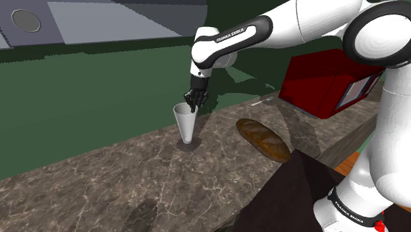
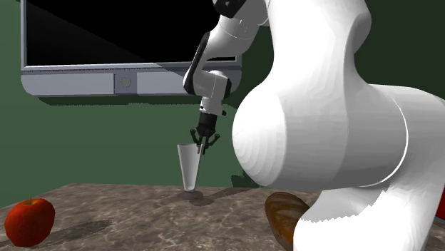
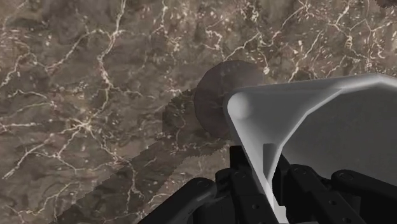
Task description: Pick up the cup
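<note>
Marbled brown counter (image 1: 99,178) is shown nearest in the shoulder view, with the dark stand (image 1: 290,191) at lower right. A red apple (image 2: 28,221) is seen in the foreground on the second exterior view's left. A brown loaf (image 1: 263,138) is laid flat just beyond the stand. Farther back, the pale tapered cup (image 1: 186,125) is stood upright on the counter, left of the loaf in the shoulder view and apart from it. The gripper (image 1: 192,105) is positioned at the cup's rim, pointing down. In the wrist view its fingers (image 3: 245,184) are drawn nearly together and the cup's wall is pinched between them, one finger inside and one outside. A red box (image 1: 323,82) is seen behind the loaf, before the green wall (image 1: 99,92).
</note>
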You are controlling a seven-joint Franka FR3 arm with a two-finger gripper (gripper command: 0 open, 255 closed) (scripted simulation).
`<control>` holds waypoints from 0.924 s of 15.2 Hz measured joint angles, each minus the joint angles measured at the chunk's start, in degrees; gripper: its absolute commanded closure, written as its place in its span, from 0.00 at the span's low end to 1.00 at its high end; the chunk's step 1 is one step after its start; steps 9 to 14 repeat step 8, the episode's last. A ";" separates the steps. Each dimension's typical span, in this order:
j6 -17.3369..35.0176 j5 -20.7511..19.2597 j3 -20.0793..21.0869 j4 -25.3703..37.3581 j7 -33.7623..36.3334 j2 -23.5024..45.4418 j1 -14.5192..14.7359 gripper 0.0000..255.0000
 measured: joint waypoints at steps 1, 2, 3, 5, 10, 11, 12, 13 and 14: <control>-0.54 -0.06 -0.01 0.35 0.14 -0.22 0.01 1.00; -1.17 -0.12 -0.04 0.91 0.23 -0.29 -0.02 1.00; -1.81 -0.18 -0.06 1.09 0.33 -0.75 -0.05 1.00; -3.29 -0.34 -0.08 2.34 0.71 -1.02 -0.03 1.00; -4.98 -0.50 -0.10 3.57 1.12 -1.52 -0.01 1.00; -4.98 -0.50 -0.10 3.57 1.12 -1.52 -0.01 1.00; -4.98 -0.50 -0.10 3.57 1.12 -1.52 -0.01 1.00; -4.98 -0.50 -0.10 3.57 1.12 -1.52 -0.01 1.00; -4.98 -0.50 -0.10 3.57 1.12 -1.52 -0.01 1.00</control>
